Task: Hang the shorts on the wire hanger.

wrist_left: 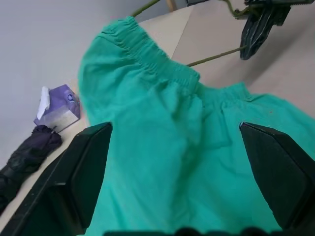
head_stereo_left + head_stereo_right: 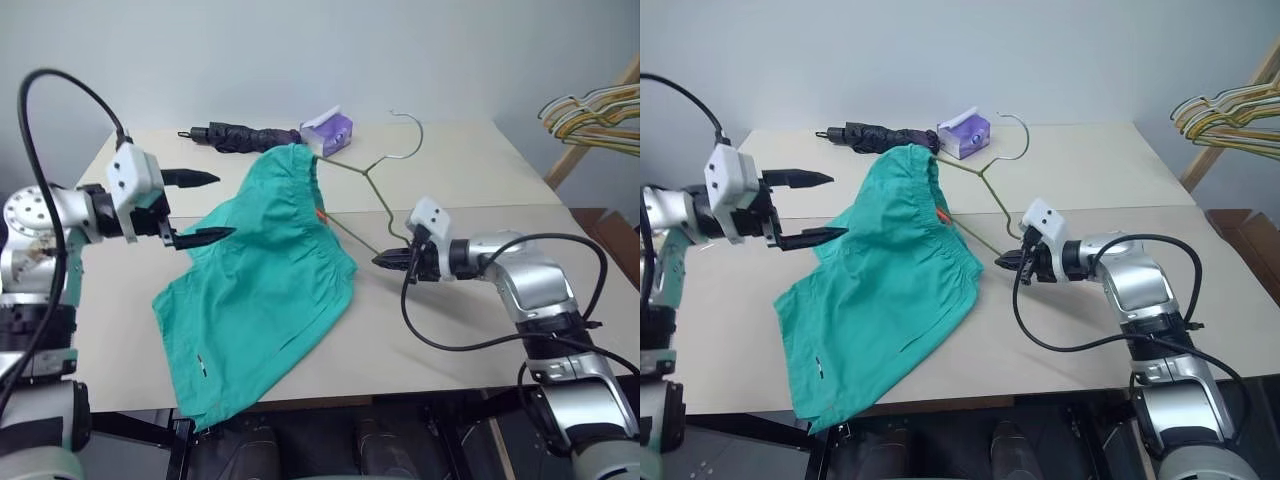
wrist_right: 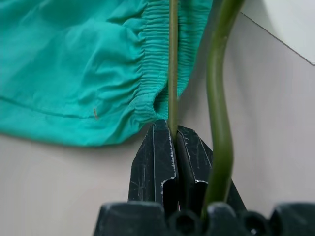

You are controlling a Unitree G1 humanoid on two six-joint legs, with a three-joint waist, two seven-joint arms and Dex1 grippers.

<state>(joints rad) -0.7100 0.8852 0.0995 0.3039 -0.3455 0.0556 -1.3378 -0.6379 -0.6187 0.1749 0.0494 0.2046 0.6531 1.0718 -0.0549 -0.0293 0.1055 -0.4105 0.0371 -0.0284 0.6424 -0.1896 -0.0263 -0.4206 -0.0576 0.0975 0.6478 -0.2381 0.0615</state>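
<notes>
Here the right gripper [image 3: 173, 142], its two black fingers pinched together, clamps a corner of the single thin olive-grey wire hanger [image 2: 372, 180], whose curved hook lies toward the far side of the table. The hanger's wire runs into the gathered waistband of the one pair of teal-green fabric shorts [image 2: 260, 285], lifting that end while the legs trail flat toward the near edge. The left gripper [image 2: 200, 207] hovers just beside the shorts' left side, its two fingers spread wide with nothing between them.

Beyond the shorts lie one folded dark umbrella [image 2: 240, 136] and one small purple-and-white box [image 2: 328, 130], side by side near the far edge. The pale beige table [image 2: 470, 330] stands before a plain light wall. At the far right a bunch of yellow, green and white hangers [image 2: 592, 112] hangs on a wooden rack.
</notes>
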